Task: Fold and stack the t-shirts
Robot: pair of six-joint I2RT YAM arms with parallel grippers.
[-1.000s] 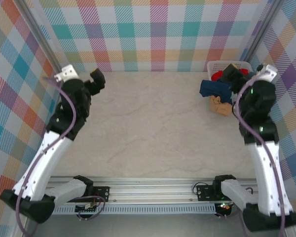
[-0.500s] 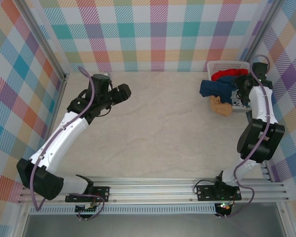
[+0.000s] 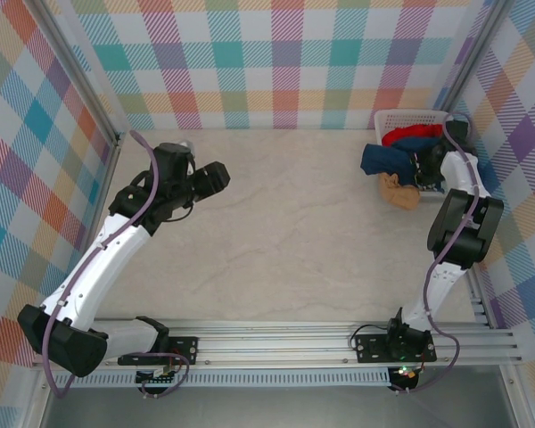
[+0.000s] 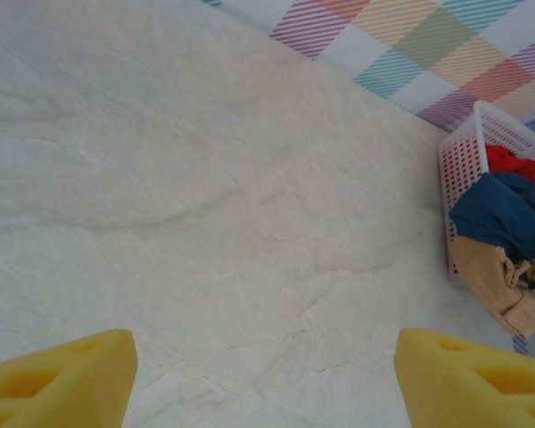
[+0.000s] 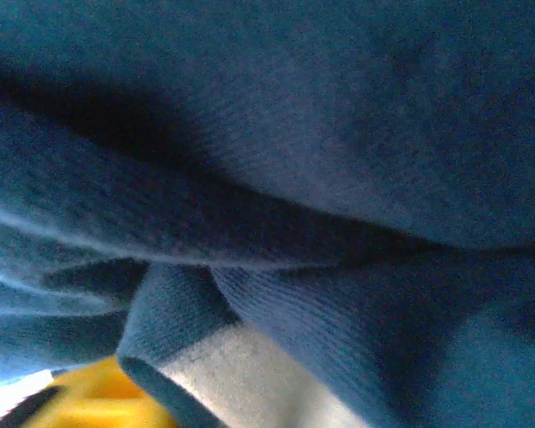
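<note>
The t-shirts lie bunched in and over the front of a white slatted basket (image 3: 408, 116) at the back right: a navy one (image 3: 385, 159), a tan one (image 3: 399, 191) spilling onto the table, and a red one (image 3: 408, 135) behind. The left wrist view shows the same navy (image 4: 504, 209), tan (image 4: 495, 281) and red (image 4: 514, 166) shirts. My right gripper (image 3: 425, 168) is pushed into the navy shirt (image 5: 339, 178); cloth hides its jaws except one yellow finger (image 5: 89, 406). My left gripper (image 3: 212, 176) hovers open over bare table at the left, its yellow fingertips (image 4: 62, 374) far apart.
The pale marble-look tabletop (image 3: 285, 232) stretches between the arms. Plaid walls close in the back and both sides. The basket (image 4: 459, 174) stands against the right wall. A metal rail (image 3: 276, 334) runs along the near edge.
Both arms unfolded from a raised pose. The left gripper swung right over the table, then eased back slightly. The right arm stretched to the basket and pushed into the navy shirt.
</note>
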